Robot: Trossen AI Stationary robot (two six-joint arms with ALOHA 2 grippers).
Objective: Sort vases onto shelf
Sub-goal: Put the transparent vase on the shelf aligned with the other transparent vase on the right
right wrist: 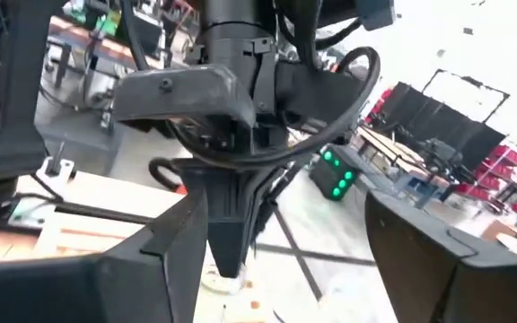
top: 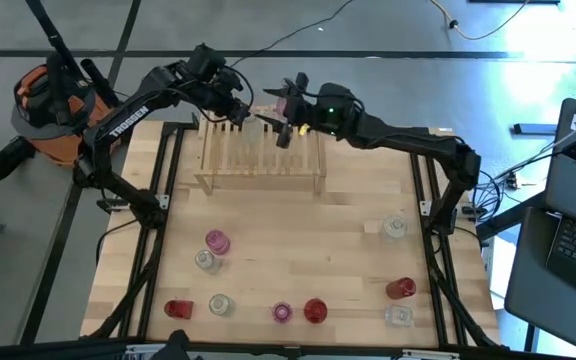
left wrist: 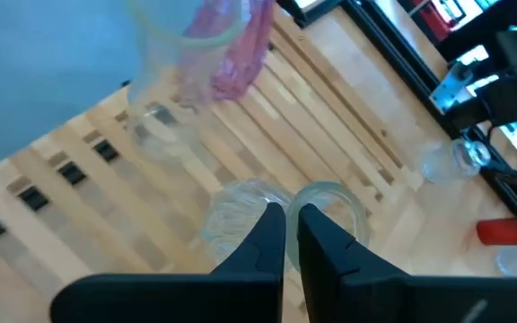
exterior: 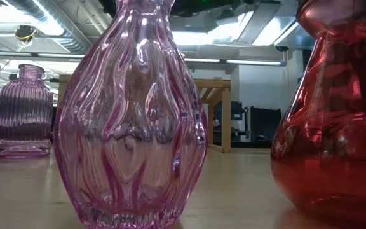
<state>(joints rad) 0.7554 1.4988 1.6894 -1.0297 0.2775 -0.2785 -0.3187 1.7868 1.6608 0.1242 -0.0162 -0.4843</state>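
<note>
Currently, both arms meet over the shelf (top: 261,160) at the far side of the table (top: 298,250). Left gripper (left wrist: 284,231): above the slatted top, fingers closed on the rim of a clear vase (left wrist: 317,208) standing there. Right gripper (top: 286,118): just beside it at the shelf's far edge, fingers partly open, gripping nothing. Pink vase (left wrist: 233,54): near the clear one, over the slats. Loose vases on the near half of the table: pink (top: 217,241), red (top: 315,311), red (top: 400,289), clear (top: 395,227), among others, well apart from the shelf.
</note>
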